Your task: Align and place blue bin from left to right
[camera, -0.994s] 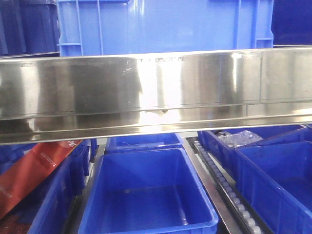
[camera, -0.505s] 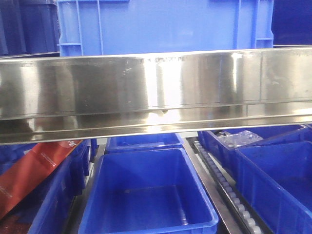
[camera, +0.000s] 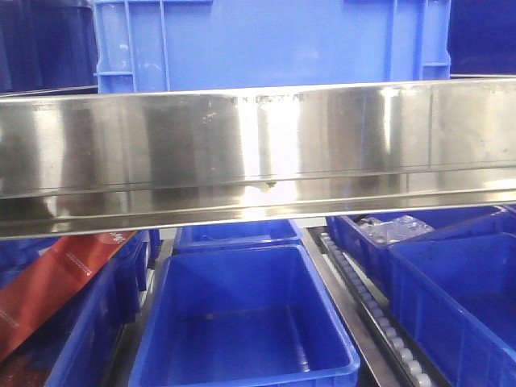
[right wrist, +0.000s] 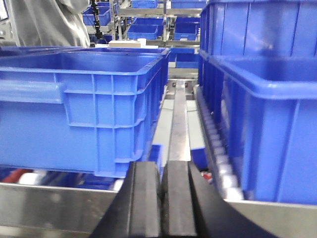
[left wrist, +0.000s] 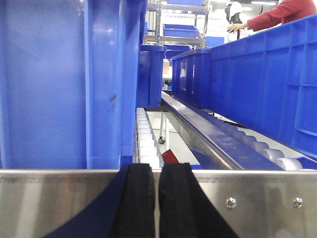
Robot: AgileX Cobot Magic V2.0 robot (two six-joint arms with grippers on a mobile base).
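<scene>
The blue bin [camera: 274, 40], a sky-blue ribbed crate, stands on the upper level behind a steel rail [camera: 258, 153] and fills the top of the front view. Neither gripper shows in that view. In the left wrist view my left gripper [left wrist: 156, 168] is shut on nothing, in front of a steel rail [left wrist: 257, 203]. A blue crate wall [left wrist: 59, 84] rises close on its left. In the right wrist view my right gripper [right wrist: 162, 166] is shut and empty, with a ribbed blue crate [right wrist: 84, 104] just ahead to the left. I cannot tell which wrist-view crate is the bin.
Darker blue bins [camera: 242, 322] sit on the lower level, beside a roller track [camera: 379, 322] and a red packet [camera: 56, 282]. A long ribbed crate [left wrist: 257, 84] runs along rollers on the right of the left wrist view. Another crate [right wrist: 267, 99] stands right of my right gripper.
</scene>
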